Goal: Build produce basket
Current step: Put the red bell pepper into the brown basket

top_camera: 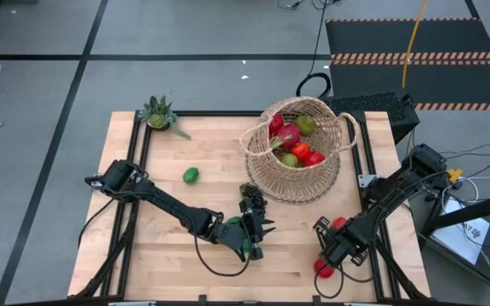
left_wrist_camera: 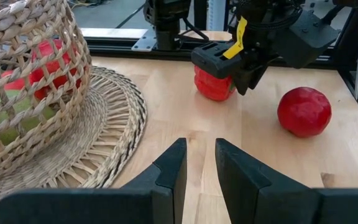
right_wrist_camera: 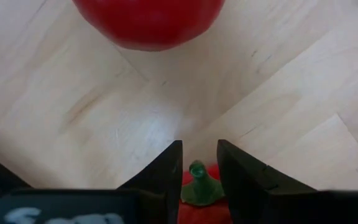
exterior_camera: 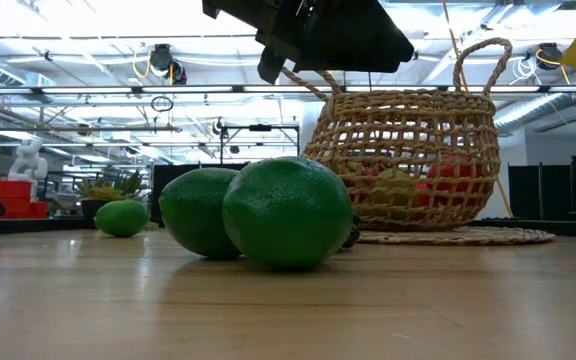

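Right hand (right_wrist_camera: pixel 199 163) low, grasps a red pepper (left_wrist_camera: pixel 214 84); left hand (left_wrist_camera: pixel 199 163) released, near the basket (left_wrist_camera: pixel 36 93)

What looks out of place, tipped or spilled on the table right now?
Nothing stands out. The round tan wicker basket stands upright with fruit inside, and nothing has spilled. Loose pieces on the wooden table simply aren't packed yet: green limes, a round red fruit, and the red stemmed piece under the right gripper.
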Controlling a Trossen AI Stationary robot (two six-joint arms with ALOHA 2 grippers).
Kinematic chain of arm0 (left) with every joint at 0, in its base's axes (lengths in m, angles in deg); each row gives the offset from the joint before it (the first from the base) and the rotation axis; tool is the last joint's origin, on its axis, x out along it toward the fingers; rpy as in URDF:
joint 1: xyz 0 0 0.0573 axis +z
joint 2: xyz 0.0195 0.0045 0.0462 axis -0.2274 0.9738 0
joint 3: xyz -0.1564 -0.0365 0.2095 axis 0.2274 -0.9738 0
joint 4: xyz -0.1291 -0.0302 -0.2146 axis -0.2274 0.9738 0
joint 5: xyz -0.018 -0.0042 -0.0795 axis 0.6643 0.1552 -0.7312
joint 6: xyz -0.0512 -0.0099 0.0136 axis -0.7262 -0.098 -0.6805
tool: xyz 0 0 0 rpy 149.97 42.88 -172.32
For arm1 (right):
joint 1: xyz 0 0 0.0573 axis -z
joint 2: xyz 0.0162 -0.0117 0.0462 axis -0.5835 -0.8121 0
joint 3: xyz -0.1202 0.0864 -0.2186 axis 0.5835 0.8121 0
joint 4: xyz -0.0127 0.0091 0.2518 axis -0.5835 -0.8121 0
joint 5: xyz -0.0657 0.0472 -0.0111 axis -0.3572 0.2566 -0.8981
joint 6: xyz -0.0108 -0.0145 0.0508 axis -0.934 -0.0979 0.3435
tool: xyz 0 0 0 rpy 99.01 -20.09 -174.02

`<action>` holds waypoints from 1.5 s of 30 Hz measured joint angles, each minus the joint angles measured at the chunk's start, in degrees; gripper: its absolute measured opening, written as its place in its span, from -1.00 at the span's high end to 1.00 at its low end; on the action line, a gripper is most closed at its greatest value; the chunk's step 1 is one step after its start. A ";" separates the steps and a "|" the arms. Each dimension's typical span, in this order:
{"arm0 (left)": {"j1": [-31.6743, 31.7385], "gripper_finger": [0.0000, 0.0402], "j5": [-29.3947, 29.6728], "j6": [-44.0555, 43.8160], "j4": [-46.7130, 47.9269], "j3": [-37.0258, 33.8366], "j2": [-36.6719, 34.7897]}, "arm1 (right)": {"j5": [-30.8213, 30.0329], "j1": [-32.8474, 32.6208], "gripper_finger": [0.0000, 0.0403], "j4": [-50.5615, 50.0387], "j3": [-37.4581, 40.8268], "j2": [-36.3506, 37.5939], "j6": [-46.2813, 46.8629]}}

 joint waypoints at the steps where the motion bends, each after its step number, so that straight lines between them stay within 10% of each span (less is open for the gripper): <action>1: 0.00 0.56 0.00 0.00 -0.01 0.00 0.00 | -0.01 0.00 0.54 0.02 0.00 0.00 -0.18; 29: 0.00 0.56 0.00 -0.03 0.01 0.00 0.00 | -1.79 0.00 0.91 -0.03 0.04 0.63 -2.43; 45: -0.01 0.56 0.00 -0.29 0.00 0.01 0.00 | -11.29 0.13 0.92 5.88 0.04 12.67 1.63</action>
